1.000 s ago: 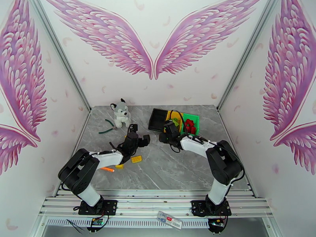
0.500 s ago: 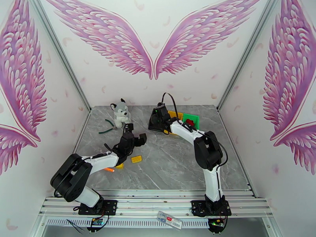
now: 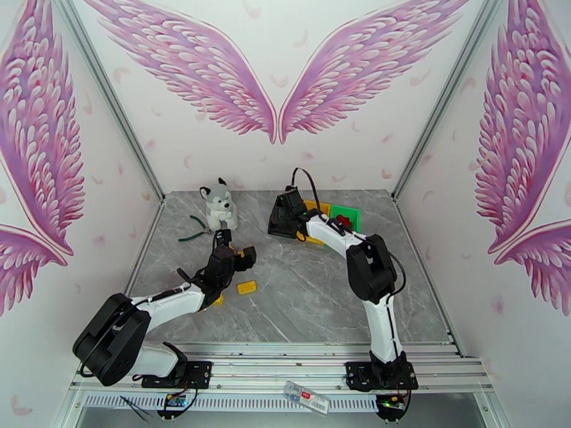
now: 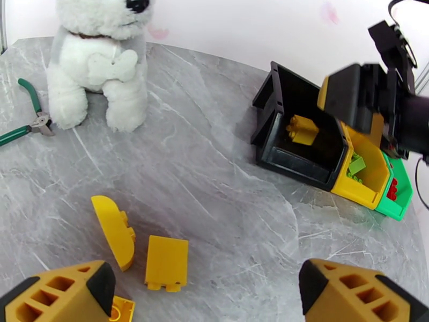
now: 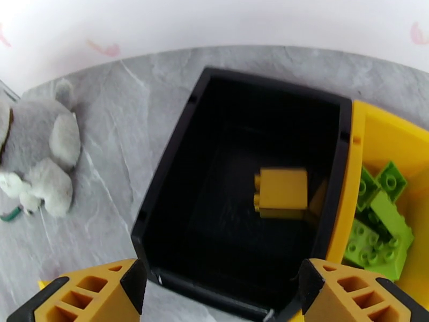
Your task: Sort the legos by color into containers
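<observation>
A yellow rectangular plastic brick is seen lower left of frame, lengthwise ahead of the nearer left arm's jaws, held wide and empty; the right arm's jaws are likewise spread.

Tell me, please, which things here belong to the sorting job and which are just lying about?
Job: yellow studded plastic bricks; light green bricks; red bricks; joined black, yellow and green plastic bins.
Lying about: grey-white plush husky toy; green-handled metal pliers.
</observation>
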